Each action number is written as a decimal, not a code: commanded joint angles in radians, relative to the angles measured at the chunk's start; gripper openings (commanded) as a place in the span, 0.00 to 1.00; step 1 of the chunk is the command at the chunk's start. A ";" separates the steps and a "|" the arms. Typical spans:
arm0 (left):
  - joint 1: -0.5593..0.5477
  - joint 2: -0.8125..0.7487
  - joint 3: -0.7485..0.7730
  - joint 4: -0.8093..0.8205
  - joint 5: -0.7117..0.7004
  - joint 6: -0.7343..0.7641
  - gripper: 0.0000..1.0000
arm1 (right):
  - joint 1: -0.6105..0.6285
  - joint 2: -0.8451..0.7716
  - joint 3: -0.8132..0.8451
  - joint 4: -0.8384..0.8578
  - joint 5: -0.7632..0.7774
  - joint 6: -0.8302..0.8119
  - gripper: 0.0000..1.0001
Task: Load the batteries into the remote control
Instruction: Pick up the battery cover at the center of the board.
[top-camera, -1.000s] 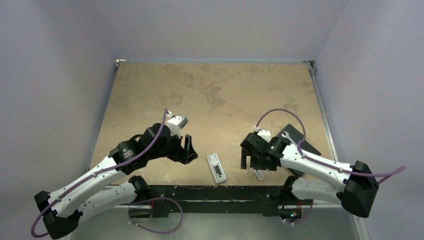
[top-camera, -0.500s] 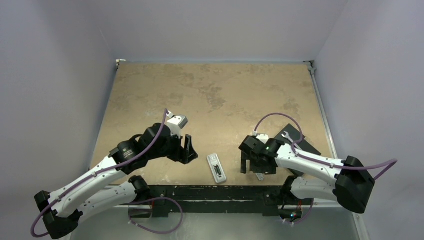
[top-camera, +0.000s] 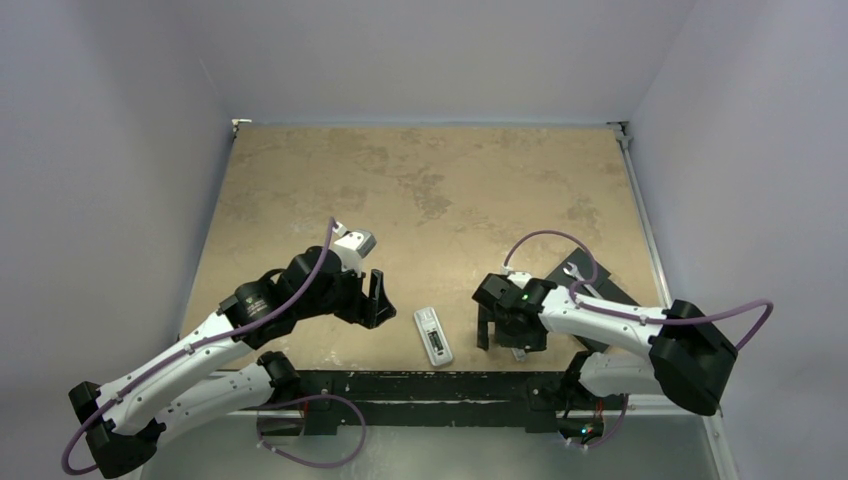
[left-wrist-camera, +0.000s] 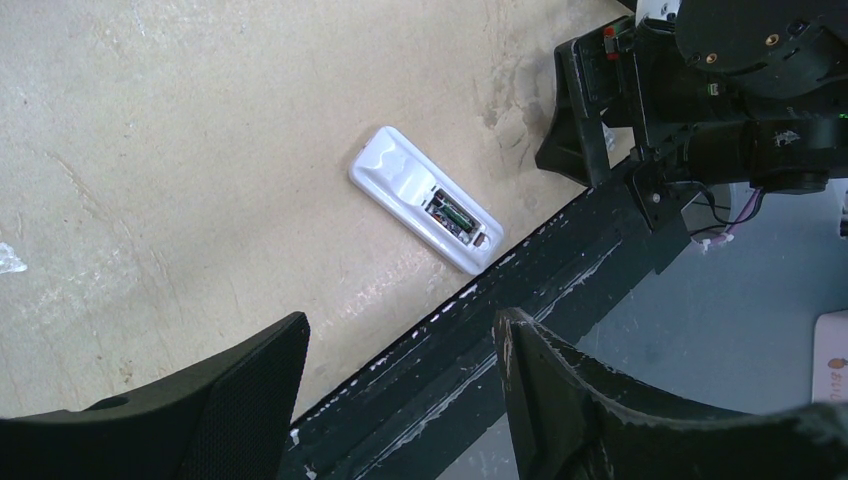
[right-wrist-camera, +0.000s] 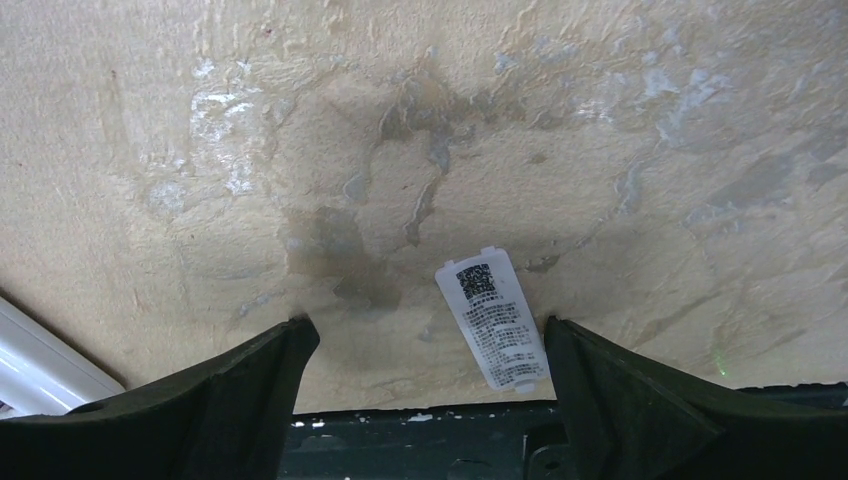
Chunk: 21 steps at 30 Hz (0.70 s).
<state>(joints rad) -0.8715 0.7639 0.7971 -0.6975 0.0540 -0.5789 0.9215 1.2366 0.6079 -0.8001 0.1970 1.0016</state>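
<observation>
**Both grippers open, remote lying between them**

A mottled tan tabletop (top-camera: 430, 180) sits inside pale lavender walls, with a black rail (left-wrist-camera: 520, 290) along its near edge. The small white oblong remote control (top-camera: 433, 336) lies back-up close to that rail, between the two arms. Its recessed compartment (left-wrist-camera: 452, 215) is uncovered; dark and green parts show inside, too small to identify.

The left gripper (top-camera: 377, 300) hangs just left of the remote, jaws partly apart, holding and touching nothing. The right gripper (top-camera: 500, 335) is spread wide and empty above a small white rectangular cover piece (right-wrist-camera: 493, 320) with a printed code label, which lies flat between its fingers.
</observation>
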 joint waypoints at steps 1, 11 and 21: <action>-0.001 -0.003 0.011 0.032 0.014 0.027 0.68 | -0.006 -0.015 -0.018 0.029 -0.011 -0.004 0.99; -0.001 -0.008 0.010 0.030 0.009 0.025 0.68 | -0.006 -0.021 -0.037 0.076 -0.034 -0.040 0.97; -0.001 -0.008 0.010 0.030 0.007 0.026 0.68 | -0.003 -0.016 -0.043 0.055 -0.033 -0.034 0.77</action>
<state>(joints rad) -0.8715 0.7635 0.7971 -0.6975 0.0559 -0.5789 0.9154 1.2163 0.5850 -0.7696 0.1730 0.9668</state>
